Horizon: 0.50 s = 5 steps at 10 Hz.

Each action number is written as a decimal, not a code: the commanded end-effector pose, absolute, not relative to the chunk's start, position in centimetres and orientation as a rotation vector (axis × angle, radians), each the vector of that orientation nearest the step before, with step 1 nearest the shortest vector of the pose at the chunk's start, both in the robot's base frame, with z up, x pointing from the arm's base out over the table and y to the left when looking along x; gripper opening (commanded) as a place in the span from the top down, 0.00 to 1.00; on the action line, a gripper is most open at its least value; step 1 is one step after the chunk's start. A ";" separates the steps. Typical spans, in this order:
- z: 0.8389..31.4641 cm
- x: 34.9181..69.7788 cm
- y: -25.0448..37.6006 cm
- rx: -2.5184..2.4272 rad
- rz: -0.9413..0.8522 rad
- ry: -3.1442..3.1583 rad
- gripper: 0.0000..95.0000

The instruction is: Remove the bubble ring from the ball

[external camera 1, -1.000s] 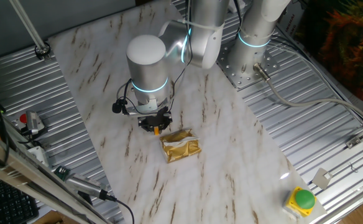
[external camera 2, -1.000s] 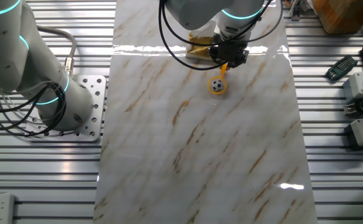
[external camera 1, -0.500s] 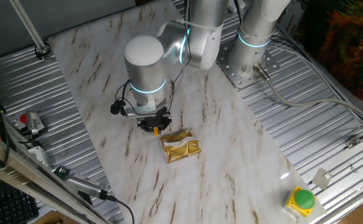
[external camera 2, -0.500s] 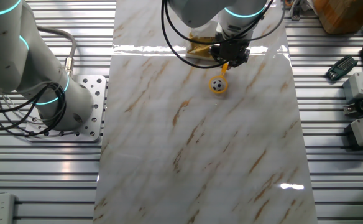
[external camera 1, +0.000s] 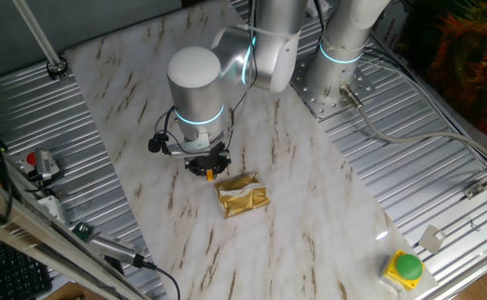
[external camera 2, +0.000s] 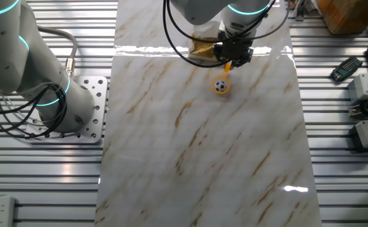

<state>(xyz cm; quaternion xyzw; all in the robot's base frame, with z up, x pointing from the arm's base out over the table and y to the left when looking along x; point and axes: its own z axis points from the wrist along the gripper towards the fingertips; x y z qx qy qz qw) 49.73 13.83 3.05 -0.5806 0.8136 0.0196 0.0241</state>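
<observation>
**Gripper on wand handle, ring around ball**

In the other fixed view I see the bubble ring (external camera 2: 221, 85) lying on the marble-patterned board (external camera 2: 196, 157), in the upper middle of the frame. Its loop sits around the ball (external camera 2: 220, 86), whose white surface with black patches shows inside the ring. The short orange handle runs up and to the right from the loop into the gripper (external camera 2: 230, 61).

I read the gripper as closed narrow on the upper end of the handle: the orange stick disappears between the black fingers. The pads themselves are too small and dark for me to confirm contact on both sides.

In one fixed view, the gripper (external camera 1: 208, 169) sits left of centre, pointing straight down under the arm's white wrist. A small orange piece shows at its tips. The ball and the loop are hidden behind the gripper from this side.

The gold foil packet (external camera 1: 243, 195) lies just below and right of the gripper in this view, close to it; I cannot tell whether they touch. In the other fixed view the packet (external camera 2: 203, 48) shows just left of the gripper, partly behind the arm.

A green button on a yellow base (external camera 1: 406, 268) sits at the lower right of one fixed view, well apart from the work area.
</observation>
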 end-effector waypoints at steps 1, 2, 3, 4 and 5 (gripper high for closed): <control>3.1 49.7 13.8 -1.795 0.061 2.521 1.00; 3.2 49.6 13.9 -1.790 0.061 2.526 1.00; 3.3 49.6 13.9 -1.788 0.060 2.529 1.00; 3.4 49.6 13.9 -1.784 0.060 2.534 1.00; 3.5 49.5 13.9 -1.781 0.060 2.536 1.00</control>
